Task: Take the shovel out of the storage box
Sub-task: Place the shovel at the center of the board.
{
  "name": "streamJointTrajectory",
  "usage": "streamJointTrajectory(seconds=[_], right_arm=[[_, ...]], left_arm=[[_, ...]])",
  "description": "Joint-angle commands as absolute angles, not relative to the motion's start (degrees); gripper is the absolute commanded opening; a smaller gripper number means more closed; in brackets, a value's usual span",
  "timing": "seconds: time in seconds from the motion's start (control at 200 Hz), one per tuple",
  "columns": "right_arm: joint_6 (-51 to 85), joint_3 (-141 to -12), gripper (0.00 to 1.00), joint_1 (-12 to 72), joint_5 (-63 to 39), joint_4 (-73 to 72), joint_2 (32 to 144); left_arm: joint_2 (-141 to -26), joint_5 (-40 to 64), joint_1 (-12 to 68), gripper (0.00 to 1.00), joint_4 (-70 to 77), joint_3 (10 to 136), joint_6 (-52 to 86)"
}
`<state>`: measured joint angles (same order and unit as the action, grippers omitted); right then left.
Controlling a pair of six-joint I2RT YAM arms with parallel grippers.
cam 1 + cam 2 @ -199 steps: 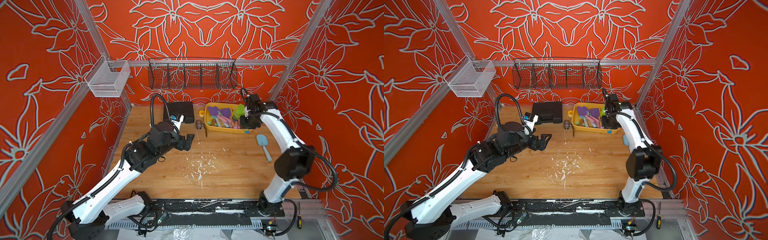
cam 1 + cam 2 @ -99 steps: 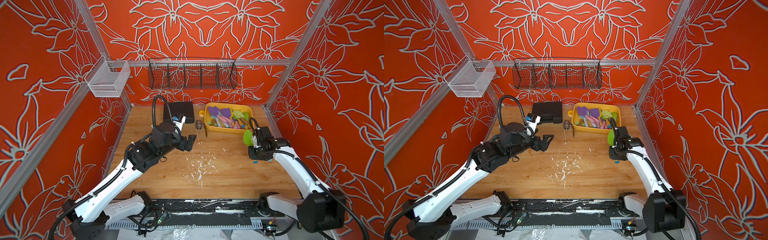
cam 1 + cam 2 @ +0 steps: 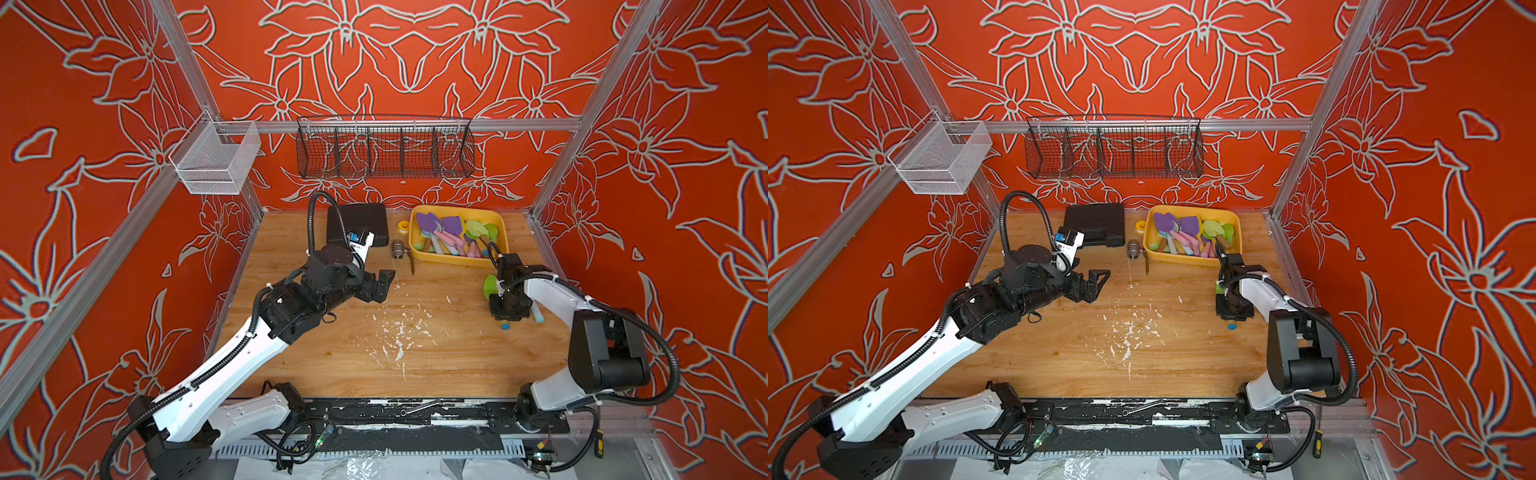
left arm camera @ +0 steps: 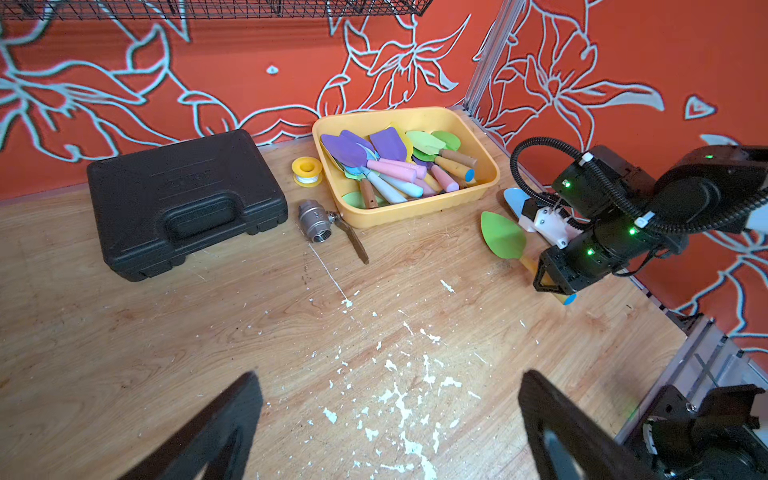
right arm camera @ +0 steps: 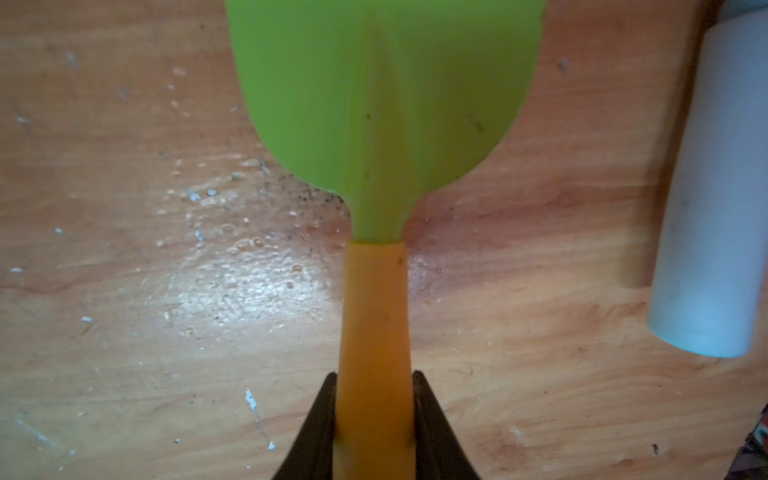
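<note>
Okay, both top views: your right gripper (image 3: 505, 316) is clamped on the handle of the green shovel (image 3: 489, 286). It sits low over the tabletop (image 3: 374, 365), near-side of the storage box (image 3: 453, 259), far right. So the shovel's out and clear of the rim; reads as a set-down pose. A pale blue shovel (image 3: 538, 313) lies just right of it, so you're using the free strip beside it. Left gripper (image 3: 384, 286) hangs mid-tabletop, jaws wide apart and empty, likely parked out of the way.

Left wrist view: blade points toward the box, blue-capped handle end toward the near edge. Spare shovels (image 4: 395, 170) are piled in the box. Can't tell if the blade touches the wood.

Right wrist view: both fingers (image 5: 328, 415) pinch the orange handle mid-length, blade out front. That probably keeps it level for release.
</note>
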<state>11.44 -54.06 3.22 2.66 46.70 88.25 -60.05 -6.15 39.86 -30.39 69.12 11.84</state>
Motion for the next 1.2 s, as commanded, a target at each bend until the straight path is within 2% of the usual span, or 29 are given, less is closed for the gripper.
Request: streamJointTrajectory(seconds=[0.0, 0.746, 0.951, 1.196], right_arm=[[12.59, -54.91, 0.00, 2.47, 5.18, 45.90, 89.36], [6.20, -59.33, 0.00, -0.42, 6.34, 45.81, 99.59], [6.34, -60.02, 0.21, -0.53, 6.41, 46.32, 102.07], [6.06, -60.86, 0.37, -0.53, 6.82, 47.46, 102.11]], left_arm=[[-58.55, -5.98, 40.17, 0.97, -29.40, 68.08, 12.92], [-58.38, -4.57, 40.17, 0.97, -29.27, 67.31, 12.62], [-58.27, -4.39, 40.16, 0.97, -29.10, 67.32, 12.61], [-58.36, -4.39, 40.17, 0.97, -29.09, 67.26, 12.60]])
